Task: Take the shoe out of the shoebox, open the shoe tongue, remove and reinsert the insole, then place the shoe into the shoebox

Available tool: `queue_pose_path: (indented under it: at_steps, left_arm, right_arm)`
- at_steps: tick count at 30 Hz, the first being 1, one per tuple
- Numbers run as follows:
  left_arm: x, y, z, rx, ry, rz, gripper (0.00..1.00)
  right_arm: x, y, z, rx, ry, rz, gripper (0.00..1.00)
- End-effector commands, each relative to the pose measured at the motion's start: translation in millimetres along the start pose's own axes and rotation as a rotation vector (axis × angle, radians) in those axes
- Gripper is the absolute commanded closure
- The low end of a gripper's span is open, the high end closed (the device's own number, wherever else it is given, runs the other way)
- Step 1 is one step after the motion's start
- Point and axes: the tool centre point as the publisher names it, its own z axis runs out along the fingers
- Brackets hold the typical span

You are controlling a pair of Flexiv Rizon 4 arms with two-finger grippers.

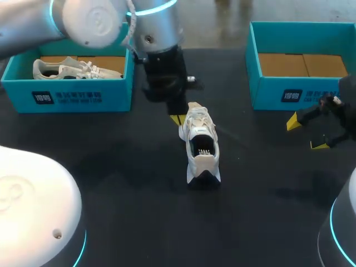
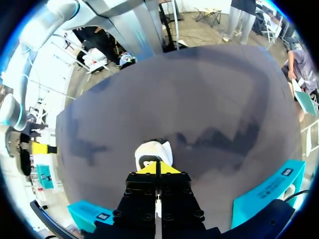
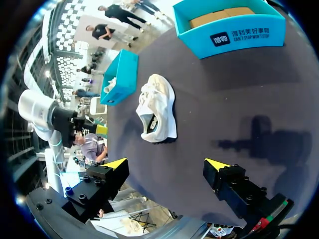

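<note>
Left end effector, pinched closed, beside shoe in middle of table.

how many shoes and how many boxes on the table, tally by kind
white shoes: 2 (shoe on the table, shoe in the left shoebox)
teal shoeboxes: 2 (left shoebox, right shoebox)
total: 4

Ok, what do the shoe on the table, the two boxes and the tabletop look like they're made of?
Shoe: white, no shine, probably mesh or synthetic fabric, with a thicker foam-like sole. Left box and right box: likely cardboard, teal printed outside, bare brown flaps inside. Tabletop: dark, matte, soft shadows and no glare; cloth or mat, cannot tell.
</note>
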Motion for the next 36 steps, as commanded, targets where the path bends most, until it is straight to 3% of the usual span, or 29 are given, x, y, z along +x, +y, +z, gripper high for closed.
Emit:
queue_pose_path:
  at_steps: [1, 15, 36]
  left_arm:
    - [-12.4, 19, 19, 0.02, 0.064, 0.004, 1.0]
    - [-16.6, 37, 65, 0.02, 0.118, -0.015, 1.0]
    - [-0.5, 38, 112, -0.017, 0.202, -0.038, 1.0]
  right_arm:
    - [0.4, -0.6, 1, -0.001, -0.004, 0.001, 0.0]
    - [0.4, -0.6, 1, -0.001, -0.004, 0.001, 0.0]
    - [0.4, -0.6, 1, -0.001, -0.004, 0.001, 0.0]
